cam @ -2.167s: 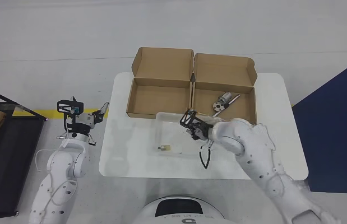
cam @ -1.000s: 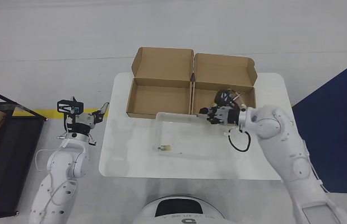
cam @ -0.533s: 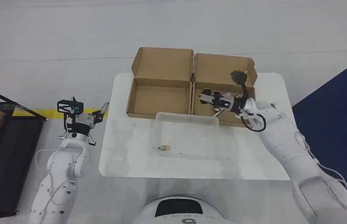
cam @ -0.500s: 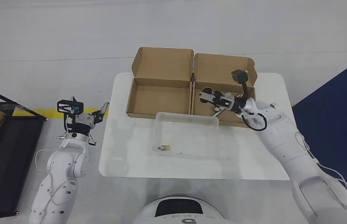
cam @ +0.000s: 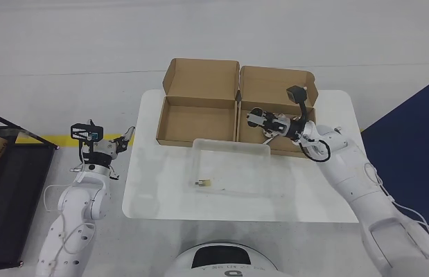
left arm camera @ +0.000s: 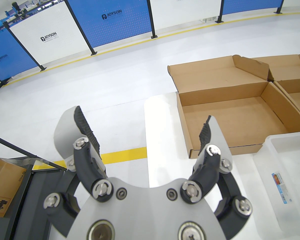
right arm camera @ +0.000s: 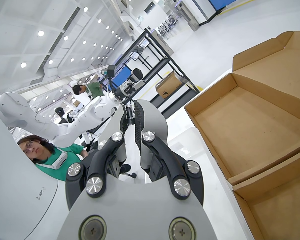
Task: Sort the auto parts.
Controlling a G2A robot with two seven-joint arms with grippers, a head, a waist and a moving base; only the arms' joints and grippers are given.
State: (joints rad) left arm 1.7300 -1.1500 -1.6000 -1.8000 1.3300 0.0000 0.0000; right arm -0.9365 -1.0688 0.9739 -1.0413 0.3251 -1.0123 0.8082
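My right gripper (cam: 254, 118) hangs over the near left part of the right cardboard box (cam: 278, 88). In the right wrist view this gripper (right arm camera: 131, 116) is shut on a small dark threaded part (right arm camera: 129, 114) held between its fingertips. The arm hides most of that box's floor. The left cardboard box (cam: 197, 124) is empty. A clear plastic bin (cam: 231, 147) in front of the boxes holds a small pale part (cam: 202, 183). My left gripper (cam: 124, 135) stays open beside the table's left edge, with nothing in its jaws (left arm camera: 142, 126).
Both boxes have their lids folded back at the far side of the white table (cam: 325, 187). A black rack (cam: 13, 180) stands on the floor to the left and a blue partition (cam: 408, 159) to the right.
The right arm swung from the clear bin to over the right box with the part held, then settled in the last half second. The left arm has not moved.
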